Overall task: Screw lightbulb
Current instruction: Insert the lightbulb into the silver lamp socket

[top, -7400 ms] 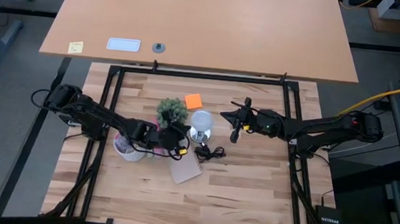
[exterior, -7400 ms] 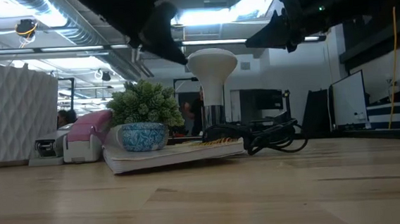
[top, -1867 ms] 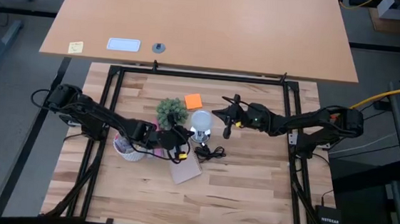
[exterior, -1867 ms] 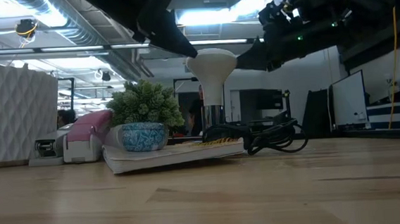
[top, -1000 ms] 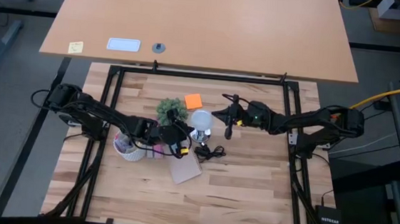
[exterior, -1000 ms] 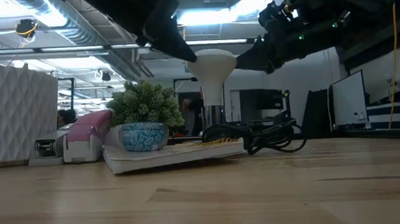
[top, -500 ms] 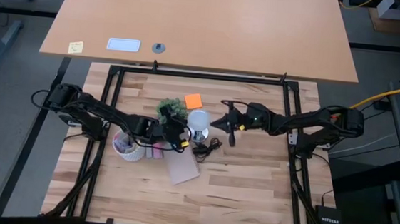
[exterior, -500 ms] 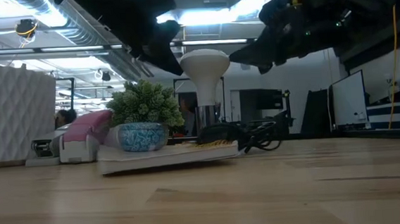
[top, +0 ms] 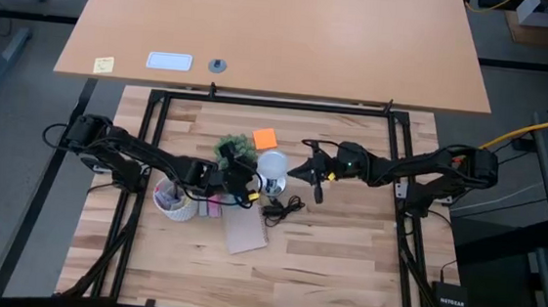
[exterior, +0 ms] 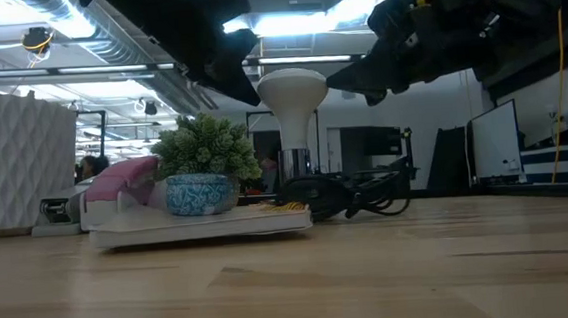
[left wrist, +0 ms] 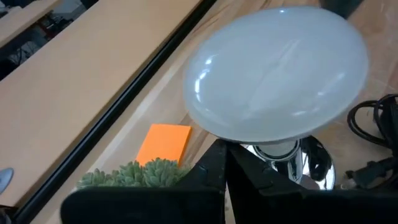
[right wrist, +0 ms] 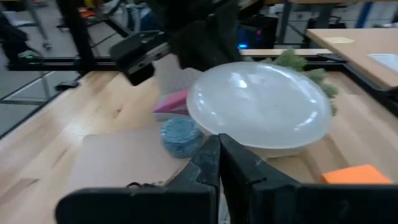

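Mid-tabletop [top: 345, 247]: lightbulb [top: 272, 165] upright in socket; left tool [top: 249, 183] and right tool [top: 308, 171] flank it, both closed, holding nothing.

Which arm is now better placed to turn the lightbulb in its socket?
Probably the left. In the high view the left gripper sits right against the lightbulb, which stands upright in the socket. The right gripper is beside it, with a small gap.
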You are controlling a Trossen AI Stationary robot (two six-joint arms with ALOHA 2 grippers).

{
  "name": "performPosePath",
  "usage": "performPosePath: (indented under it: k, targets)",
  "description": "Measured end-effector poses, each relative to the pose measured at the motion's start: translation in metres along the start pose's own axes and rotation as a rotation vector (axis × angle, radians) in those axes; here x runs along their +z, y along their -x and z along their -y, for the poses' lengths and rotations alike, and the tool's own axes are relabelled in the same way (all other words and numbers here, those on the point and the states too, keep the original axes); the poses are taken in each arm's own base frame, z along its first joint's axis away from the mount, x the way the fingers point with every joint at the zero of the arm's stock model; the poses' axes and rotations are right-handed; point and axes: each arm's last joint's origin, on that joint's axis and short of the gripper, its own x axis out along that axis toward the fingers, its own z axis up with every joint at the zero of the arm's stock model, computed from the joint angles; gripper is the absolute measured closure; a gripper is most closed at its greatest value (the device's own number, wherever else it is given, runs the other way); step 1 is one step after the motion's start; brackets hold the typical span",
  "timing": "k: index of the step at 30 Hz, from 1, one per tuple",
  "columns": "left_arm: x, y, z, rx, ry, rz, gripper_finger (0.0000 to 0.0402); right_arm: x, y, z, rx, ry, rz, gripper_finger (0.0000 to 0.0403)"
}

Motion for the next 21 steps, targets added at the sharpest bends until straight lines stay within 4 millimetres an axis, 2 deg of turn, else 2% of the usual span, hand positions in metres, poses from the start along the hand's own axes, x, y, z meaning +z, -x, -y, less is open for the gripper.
performPosePath:
  k: [10, 21]
  targets:
    - [-0.001, 0.009, 0.008, 0.003, -0.020, 0.021, 0.0401, 0.005, 0.005, 0.001, -0.079, 0.006, -0.002, 0.0391]
    - [-0.004, 0.024, 0.022, -0.051, -0.095, 0.046, 0.0401, 0.017, 0.021, 0.005, -0.344, 0.011, -0.029, 0.0391]
